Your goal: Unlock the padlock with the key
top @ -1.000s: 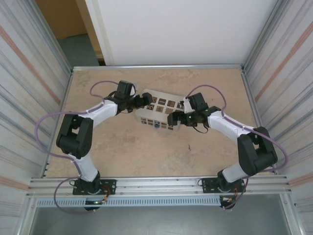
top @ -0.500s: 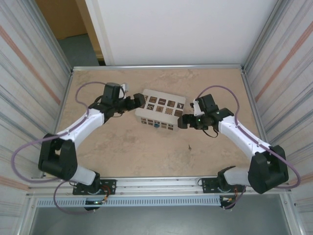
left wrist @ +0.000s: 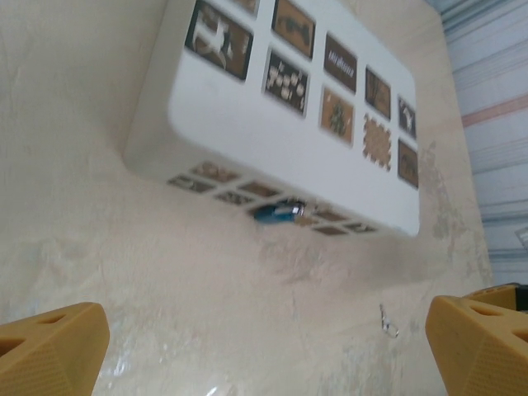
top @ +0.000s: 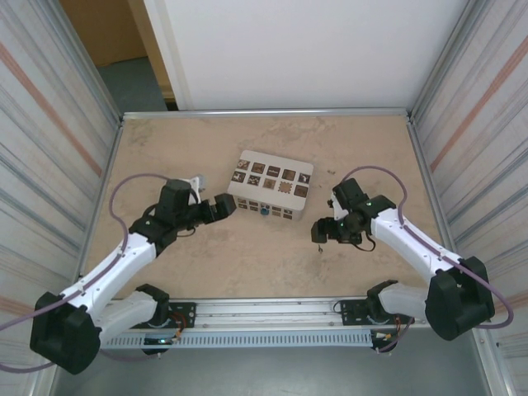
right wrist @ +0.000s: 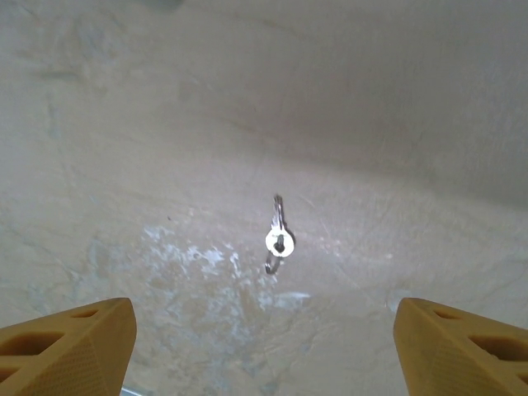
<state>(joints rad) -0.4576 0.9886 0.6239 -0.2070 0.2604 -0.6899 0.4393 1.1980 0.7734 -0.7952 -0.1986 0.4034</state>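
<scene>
A small blue padlock (top: 264, 209) hangs on the front side of a white box (top: 272, 183) with brown picture tiles on top. In the left wrist view the padlock (left wrist: 276, 213) shows under the box's front edge. The silver key (right wrist: 280, 239) lies flat on the table with its ring, also visible as the key (top: 319, 247) near the right gripper. My right gripper (top: 319, 231) hovers just above the key, open, with nothing between its fingers (right wrist: 466, 346). My left gripper (top: 224, 205) is open, left of the box and apart from it.
The beige tabletop (top: 247, 264) is walled by striped curtains left and right, with a metal rail (top: 264, 309) along the near edge. The key (left wrist: 388, 322) lies right of the left gripper's line of sight.
Both arms have pulled back from the box toward the near edge. The left gripper left the box's left end; the right gripper moved sideways to just above the key.
</scene>
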